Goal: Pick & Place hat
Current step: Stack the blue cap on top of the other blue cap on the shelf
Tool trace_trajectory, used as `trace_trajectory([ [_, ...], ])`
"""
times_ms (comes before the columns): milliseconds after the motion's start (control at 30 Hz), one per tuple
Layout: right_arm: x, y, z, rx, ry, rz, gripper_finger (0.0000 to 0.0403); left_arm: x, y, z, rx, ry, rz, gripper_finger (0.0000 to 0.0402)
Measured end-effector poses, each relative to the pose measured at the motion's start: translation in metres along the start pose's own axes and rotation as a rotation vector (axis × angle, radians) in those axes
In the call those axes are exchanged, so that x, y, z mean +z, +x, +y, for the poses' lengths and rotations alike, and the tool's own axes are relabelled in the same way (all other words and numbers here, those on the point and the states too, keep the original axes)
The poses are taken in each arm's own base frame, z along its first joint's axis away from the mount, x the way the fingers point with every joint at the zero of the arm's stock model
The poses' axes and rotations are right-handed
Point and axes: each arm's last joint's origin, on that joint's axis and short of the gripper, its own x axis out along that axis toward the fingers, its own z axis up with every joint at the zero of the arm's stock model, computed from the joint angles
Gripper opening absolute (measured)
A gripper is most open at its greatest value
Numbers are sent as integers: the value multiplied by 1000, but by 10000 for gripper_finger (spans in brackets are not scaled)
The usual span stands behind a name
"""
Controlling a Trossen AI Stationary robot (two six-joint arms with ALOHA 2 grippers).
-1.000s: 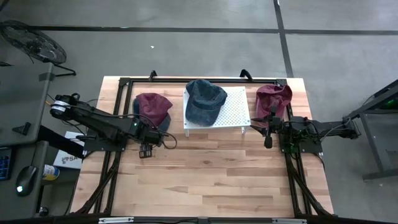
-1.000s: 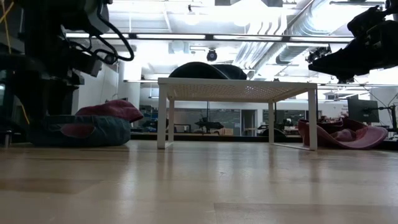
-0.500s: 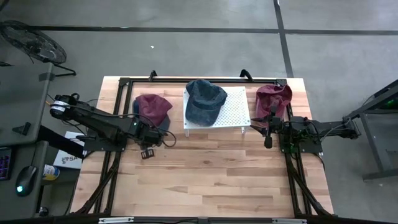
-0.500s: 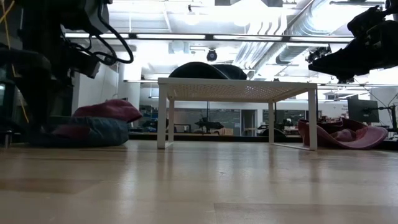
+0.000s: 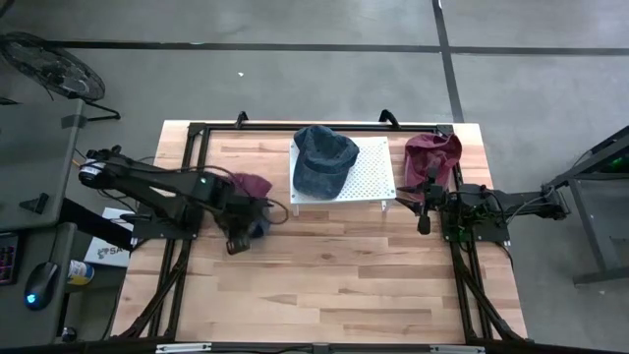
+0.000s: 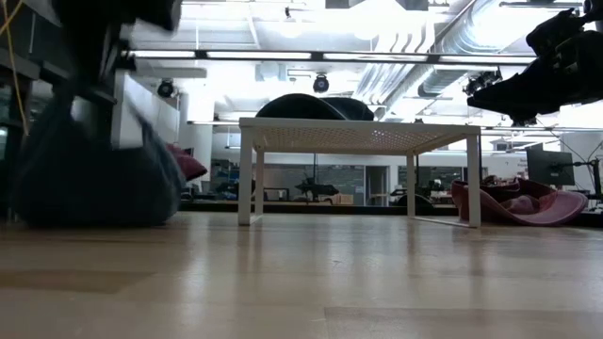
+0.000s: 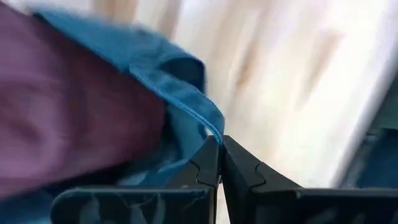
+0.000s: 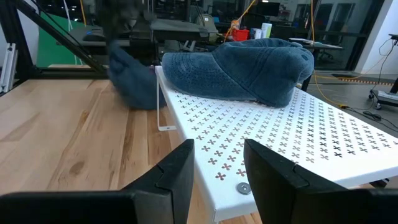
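Wood table [image 5: 334, 275]: left gripper [image 7: 219, 163] clamped on maroon-and-blue hat [image 5: 251, 192], placing pending; blue hat [image 5: 323, 157] already on white rack [image 5: 373, 169]; right gripper [image 8: 217, 163] parted, idle.

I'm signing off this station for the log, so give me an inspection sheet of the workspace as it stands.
Surface: wooden table, bare at the front.
Job's things: blue cap on the white perforated stand; maroon-and-blue cap in the left pincer's grip; maroon cap at the back right.
Clutter: nothing seen.
Grippers: left pincer shut on the maroon-and-blue cap's blue edge; right pincer open, facing the stand.
Cables: black cable looping at the left arm.
Surroundings: fan, grey concrete floor.
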Motion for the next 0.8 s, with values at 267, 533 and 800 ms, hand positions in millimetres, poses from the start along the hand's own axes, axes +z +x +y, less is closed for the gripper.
trace_trajectory([
  [267, 0, 0, 0, 0, 0, 0, 133, 12, -85, -22, -135, 11, -142, 1],
  [533, 0, 0, 0, 0, 0, 0, 133, 13, -160, -32, -221, 8, -419, 1],
  [800, 0, 0, 0, 0, 0, 0, 133, 1, -209, -31, -283, 18, -619, 0],
])
